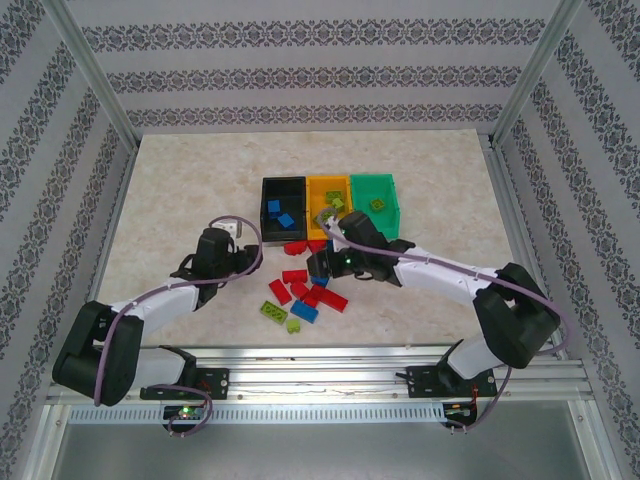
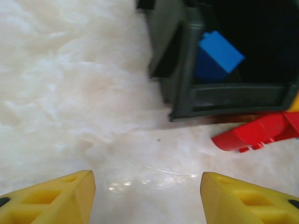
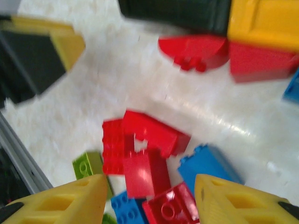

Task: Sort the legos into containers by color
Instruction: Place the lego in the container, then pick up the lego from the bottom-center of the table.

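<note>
Three containers in a row at mid-table, sides touching: black bin (image 1: 285, 181), yellow-orange bin (image 1: 328, 180), green bin (image 1: 373, 180). Blue bricks (image 1: 280, 213) lie in the black one, a lime brick (image 1: 378, 206) in the green one. Loose legos (image 1: 305, 292) in red, blue and lime sit on the table (image 1: 170, 200) at 6 o'clock from the bins. Over that pile hangs the right gripper (image 3: 149, 198), fingers apart, nothing held. At 8 o'clock of the black bin is the left gripper (image 2: 147, 198), fingers apart, empty. A red brick (image 2: 254, 135) lies just beside that bin's near wall
</note>
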Controlling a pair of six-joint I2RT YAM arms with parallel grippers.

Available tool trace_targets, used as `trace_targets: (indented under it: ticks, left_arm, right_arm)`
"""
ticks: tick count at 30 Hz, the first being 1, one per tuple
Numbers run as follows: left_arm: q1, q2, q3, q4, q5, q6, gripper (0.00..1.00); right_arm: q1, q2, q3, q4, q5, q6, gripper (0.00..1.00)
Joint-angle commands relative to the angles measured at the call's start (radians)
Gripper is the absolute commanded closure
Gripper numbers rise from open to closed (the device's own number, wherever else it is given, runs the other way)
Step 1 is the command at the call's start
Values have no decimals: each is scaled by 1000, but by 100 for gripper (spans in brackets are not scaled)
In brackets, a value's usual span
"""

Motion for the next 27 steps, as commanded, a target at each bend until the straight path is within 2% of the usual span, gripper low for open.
trace_targets:
  ticks: [1, 3, 12, 18, 27]
  left_arm:
    - [35, 6, -15, 55, 54, -55, 39]
    - [50, 1, -22, 60, 64, -62, 39]
    - [78, -32, -48, 74, 66, -85, 39]
    - [90, -31, -53, 81, 76, -92, 38]
    - [104, -54, -69, 90, 79, -105, 39]
  right_arm:
    - [87, -9, -8, -55, 70, -77, 47]
    - [150, 15, 14, -84, 103, -100, 47]
    - [323, 188, 155, -91, 201, -162, 47]
    - [377, 281, 262, -164, 285, -204, 47]
    - [437, 361, 336, -221, 362, -225, 46]
